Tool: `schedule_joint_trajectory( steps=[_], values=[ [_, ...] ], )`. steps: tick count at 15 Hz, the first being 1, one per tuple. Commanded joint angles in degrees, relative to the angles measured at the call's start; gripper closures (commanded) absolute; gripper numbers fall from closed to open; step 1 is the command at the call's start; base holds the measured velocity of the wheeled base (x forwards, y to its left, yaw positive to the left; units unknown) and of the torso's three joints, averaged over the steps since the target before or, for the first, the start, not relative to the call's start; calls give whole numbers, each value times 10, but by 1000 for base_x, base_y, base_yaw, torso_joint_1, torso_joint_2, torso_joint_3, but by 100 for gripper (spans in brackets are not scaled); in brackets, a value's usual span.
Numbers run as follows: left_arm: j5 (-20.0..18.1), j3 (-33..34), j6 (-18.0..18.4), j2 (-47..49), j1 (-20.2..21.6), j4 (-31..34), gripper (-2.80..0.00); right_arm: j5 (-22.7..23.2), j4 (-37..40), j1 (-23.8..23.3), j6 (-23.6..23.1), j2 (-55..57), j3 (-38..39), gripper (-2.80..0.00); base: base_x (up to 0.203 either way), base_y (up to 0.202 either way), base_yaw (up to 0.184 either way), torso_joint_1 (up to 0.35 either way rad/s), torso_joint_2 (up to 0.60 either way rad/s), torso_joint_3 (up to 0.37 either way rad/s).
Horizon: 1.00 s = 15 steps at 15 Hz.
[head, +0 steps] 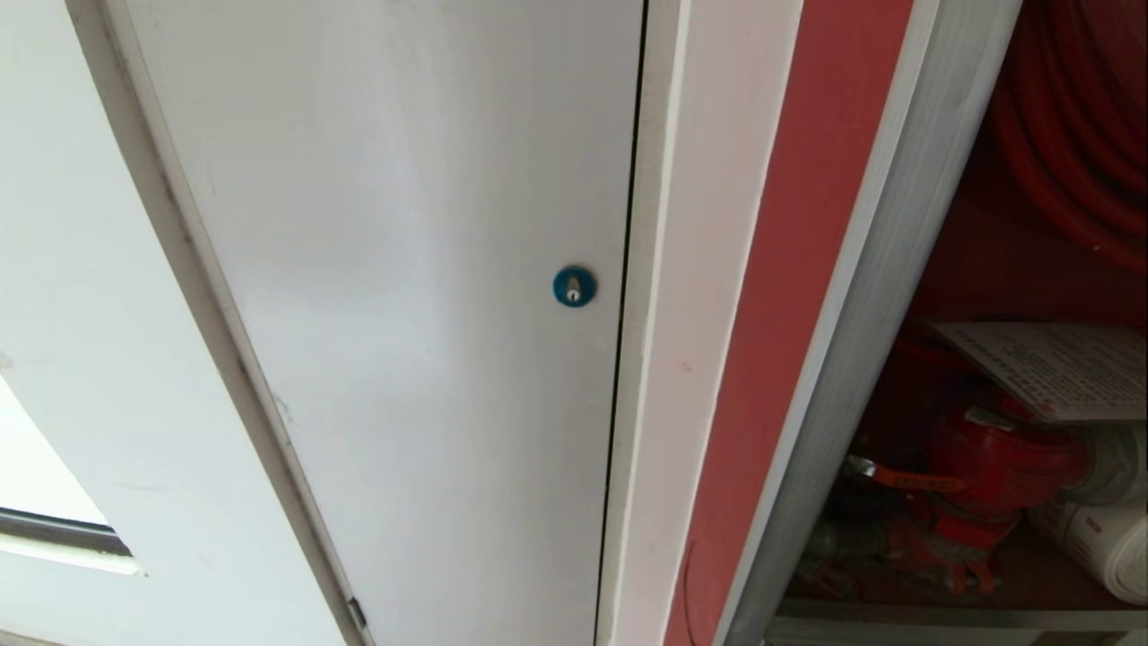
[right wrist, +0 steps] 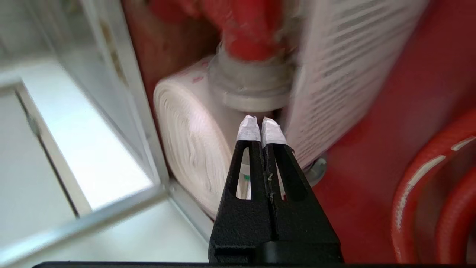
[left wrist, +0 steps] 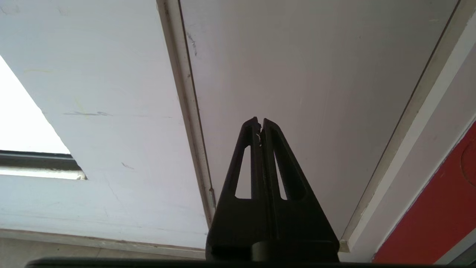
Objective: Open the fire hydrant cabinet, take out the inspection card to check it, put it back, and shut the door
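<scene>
The fire hydrant cabinet stands open, its red inside showing at the right of the head view. The inspection card lies tilted on top of the red valve. My right gripper is shut and holds nothing. It is inside the cabinet, its taped tips just short of the valve's silver coupling, with the card right beside it and the white rolled hose on its other side. A pale silver-framed pane lies beyond the cabinet's edge; I cannot tell whether it is the door. My left gripper is shut and parked facing a white panel.
A plain white panel with a blue round lock fills the left of the head view. Coils of the red hose reel hang above the valve. The rolled hose rests on the cabinet floor at the right.
</scene>
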Motion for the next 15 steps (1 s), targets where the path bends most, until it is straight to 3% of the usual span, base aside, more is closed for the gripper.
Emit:
schedule_joint_trajectory(
  steps=[1,10,15],
  values=[
    [0,4,0,-1,0,0,0,5,3,0,2,5,-9,0,0,0,0,0,0,0],
    [0,4,0,-1,0,0,0,12,17,-1,6,-57,7,0,0,0,0,0,0,0],
    [0,4,0,-1,0,0,0,109,19,0,105,-93,43,0,0,0,0,0,0,0]
  ],
)
